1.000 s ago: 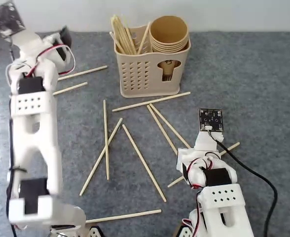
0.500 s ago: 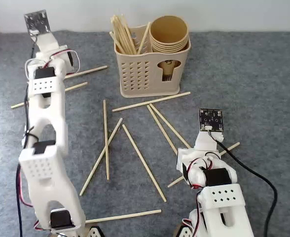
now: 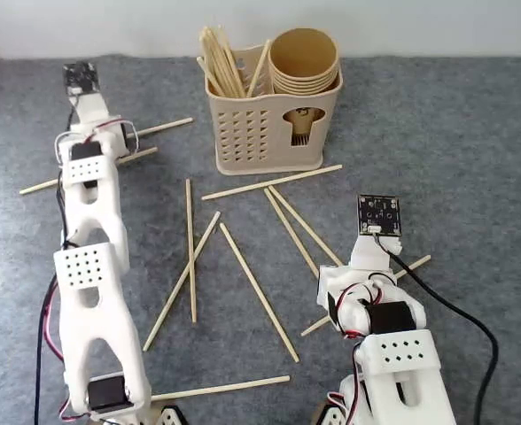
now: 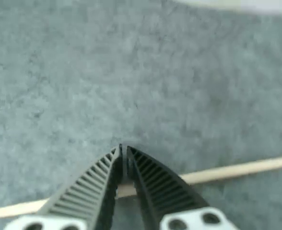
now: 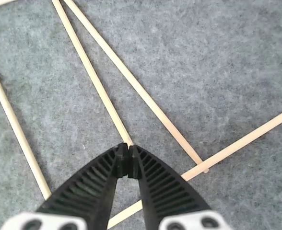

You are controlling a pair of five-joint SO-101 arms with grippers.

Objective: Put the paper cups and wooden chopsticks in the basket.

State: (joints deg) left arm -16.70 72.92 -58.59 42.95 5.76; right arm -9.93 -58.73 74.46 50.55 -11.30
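A beige basket (image 3: 265, 133) at the back centre holds a stack of paper cups (image 3: 303, 55) and a bundle of wooden chopsticks (image 3: 221, 62). Several more chopsticks (image 3: 252, 288) lie loose on the grey mat. My left arm (image 3: 88, 168) stretches to the far left, across two chopsticks (image 3: 150, 128). My left gripper (image 4: 123, 151) is shut and hovers just over one chopstick (image 4: 237, 168) lying crosswise beneath it. My right gripper (image 5: 126, 151) is shut, its tips at the near end of a chopstick (image 5: 90, 76). A second chopstick (image 5: 131, 81) runs beside that one, and another (image 5: 246, 139) crosses close by.
The right arm (image 3: 380, 328) stands at the front right with a black cable (image 3: 460, 314) trailing off it. One chopstick (image 3: 221, 387) lies near the front edge between the arm bases. The mat right of the basket is bare.
My left arm has swung in from the left edge and stretched out over the two far-left chopsticks. The right arm has kept still.
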